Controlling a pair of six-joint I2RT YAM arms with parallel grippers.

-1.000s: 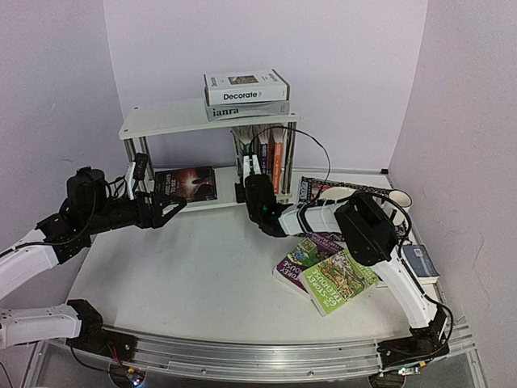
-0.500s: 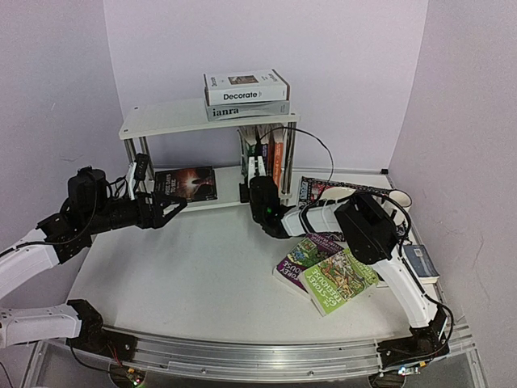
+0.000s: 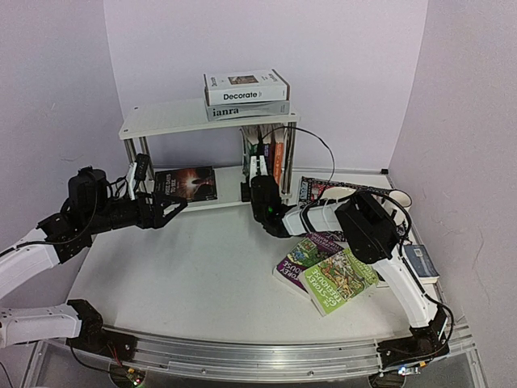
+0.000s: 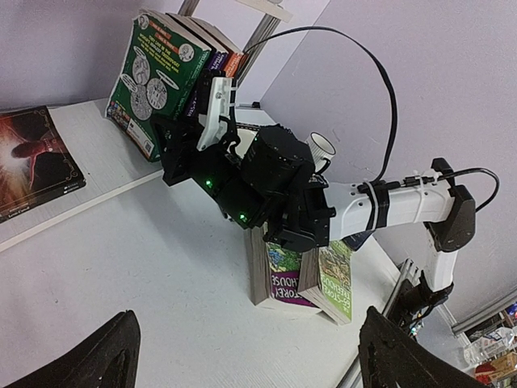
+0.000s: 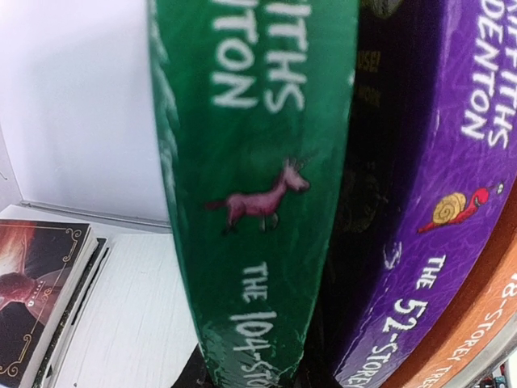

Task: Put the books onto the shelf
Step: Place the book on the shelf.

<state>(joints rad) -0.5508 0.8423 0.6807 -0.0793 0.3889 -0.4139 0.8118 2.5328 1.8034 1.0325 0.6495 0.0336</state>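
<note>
The white two-tier shelf with chrome legs (image 3: pixel 161 121) stands at the back of the table. At its lower tier, the right gripper (image 4: pixel 192 137) looks clamped on the spine of the upright green paperback (image 5: pixel 258 162), though its fingers are mostly hidden. The left gripper (image 3: pixel 174 208) hovers, spread wide, near the flat dark book (image 3: pixel 186 183).
</note>
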